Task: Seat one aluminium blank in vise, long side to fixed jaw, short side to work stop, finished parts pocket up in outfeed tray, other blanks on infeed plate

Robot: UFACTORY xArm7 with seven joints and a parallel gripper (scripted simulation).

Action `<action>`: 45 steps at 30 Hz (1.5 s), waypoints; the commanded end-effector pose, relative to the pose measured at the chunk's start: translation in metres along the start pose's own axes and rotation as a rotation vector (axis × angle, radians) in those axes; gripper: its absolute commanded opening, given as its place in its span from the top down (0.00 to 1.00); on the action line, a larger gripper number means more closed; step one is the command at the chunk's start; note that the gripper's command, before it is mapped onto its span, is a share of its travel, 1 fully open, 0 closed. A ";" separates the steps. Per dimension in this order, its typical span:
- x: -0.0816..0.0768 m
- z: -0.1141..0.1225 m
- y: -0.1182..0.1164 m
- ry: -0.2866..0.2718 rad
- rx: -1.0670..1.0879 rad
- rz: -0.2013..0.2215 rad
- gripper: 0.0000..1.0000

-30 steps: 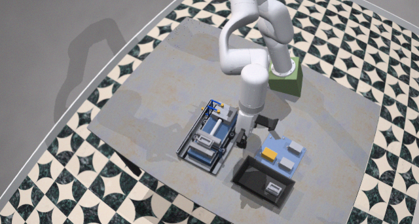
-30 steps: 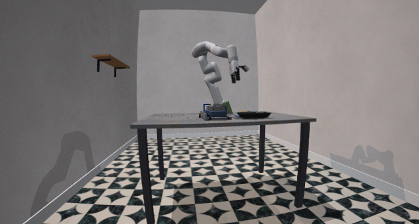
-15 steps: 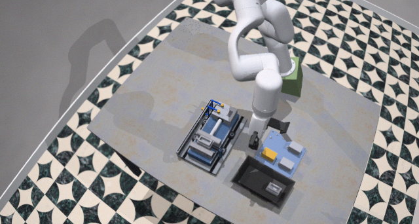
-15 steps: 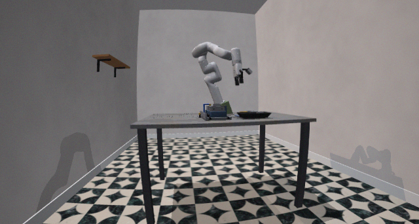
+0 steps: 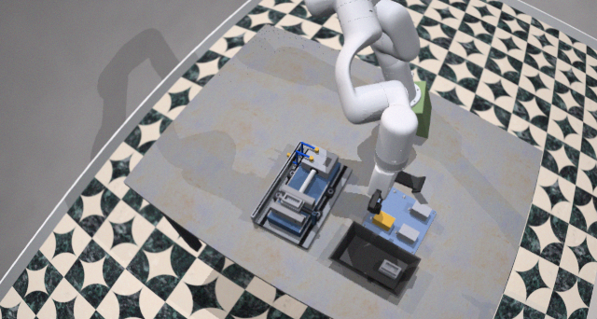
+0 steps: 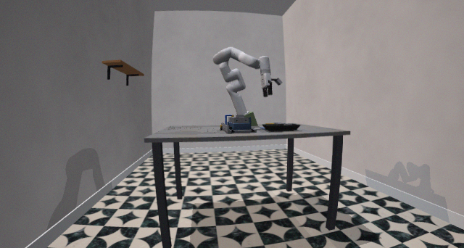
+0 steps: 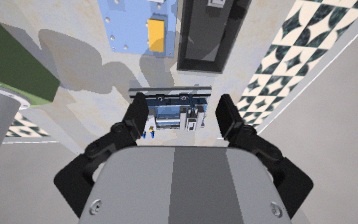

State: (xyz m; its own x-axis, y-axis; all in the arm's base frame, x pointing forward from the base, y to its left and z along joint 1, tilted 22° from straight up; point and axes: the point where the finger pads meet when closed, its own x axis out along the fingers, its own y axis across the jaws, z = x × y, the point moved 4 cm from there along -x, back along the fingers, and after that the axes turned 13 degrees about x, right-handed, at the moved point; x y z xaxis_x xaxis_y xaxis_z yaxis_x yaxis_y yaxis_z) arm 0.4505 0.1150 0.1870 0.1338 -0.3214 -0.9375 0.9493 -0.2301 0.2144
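My gripper (image 5: 375, 201) is open and empty, high above the table, over the far corner of the blue infeed plate (image 5: 400, 218). It also shows in the exterior view (image 6: 267, 92) and in the wrist view (image 7: 182, 117). On the plate lie a brass blank (image 5: 383, 221) and two aluminium blanks (image 5: 422, 210) (image 5: 408, 232), all flat. The vise (image 5: 300, 193) stands left of the plate, with blue hoses (image 5: 303, 148) at its far end. A grey part with a pocket (image 5: 293, 199) sits in its opening. The dark outfeed tray (image 5: 375, 258) holds one finished part (image 5: 390, 269), pocket up.
The arm's green base block (image 5: 422, 109) stands behind the plate. In the wrist view the vise (image 7: 172, 107) is between the fingers far below, with the plate (image 7: 137, 25) and tray (image 7: 212, 35) beyond. The table edge runs close to the tray.
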 end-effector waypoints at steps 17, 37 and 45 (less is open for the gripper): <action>0.030 -0.035 -0.056 -0.035 0.003 -0.041 0.00; 0.042 -0.043 -0.076 -0.052 0.007 -0.056 0.00; 0.046 -0.045 -0.083 -0.058 0.009 -0.061 0.00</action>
State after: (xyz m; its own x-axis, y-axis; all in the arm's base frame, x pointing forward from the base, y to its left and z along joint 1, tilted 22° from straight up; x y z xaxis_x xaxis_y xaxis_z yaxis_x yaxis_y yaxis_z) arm 0.3914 0.1588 0.1137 0.0563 -0.3596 -0.9314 0.9530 -0.2589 0.1576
